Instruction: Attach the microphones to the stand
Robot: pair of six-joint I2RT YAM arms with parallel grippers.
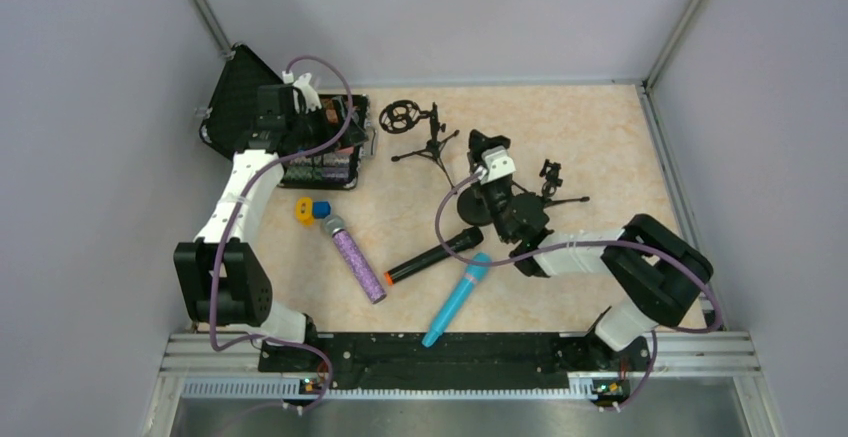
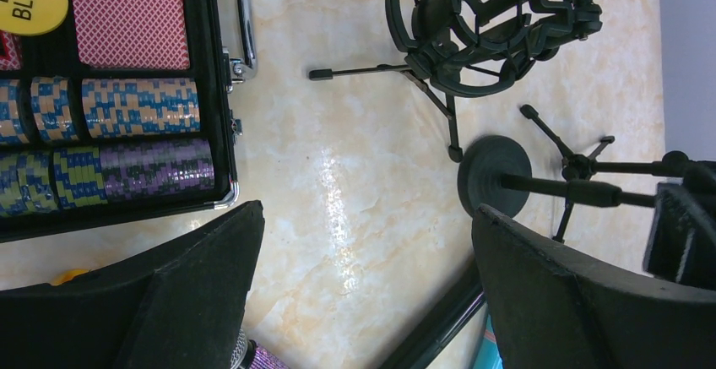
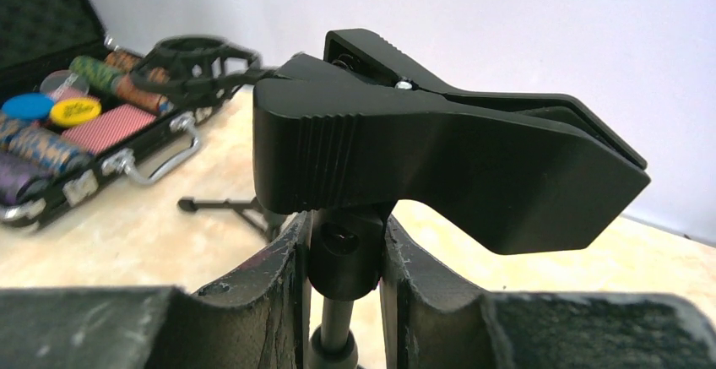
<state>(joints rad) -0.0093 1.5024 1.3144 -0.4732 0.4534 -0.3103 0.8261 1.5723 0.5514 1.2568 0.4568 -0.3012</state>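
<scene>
The right jaws are clenched on the stand (image 3: 341,261), pinching its swivel joint just under the black spring clip (image 3: 439,162), most likely to move the stand to a new place before letting it go; the clip itself is shut and holds nothing. The left jaws are spread wide with nothing between them, hanging above bare tabletop (image 1: 600,137) just beside the open poker-chip case (image 2: 110,116), so this arm looks free to do the fetching. All three microphones lie flat on the tabletop on the near side of the right jaws, none attached: the black microphone (image 1: 435,255) with its head close to the stand's round base (image 2: 494,175), the light blue microphone (image 1: 457,299) just beside it, and the purple microphone (image 1: 355,257) nearer the left jaws. A shock-mount tripod (image 2: 473,31) and a small tripod (image 1: 550,182) crowd the stand on either side, and two small yellow and blue pieces (image 1: 311,209) sit by the purple head
</scene>
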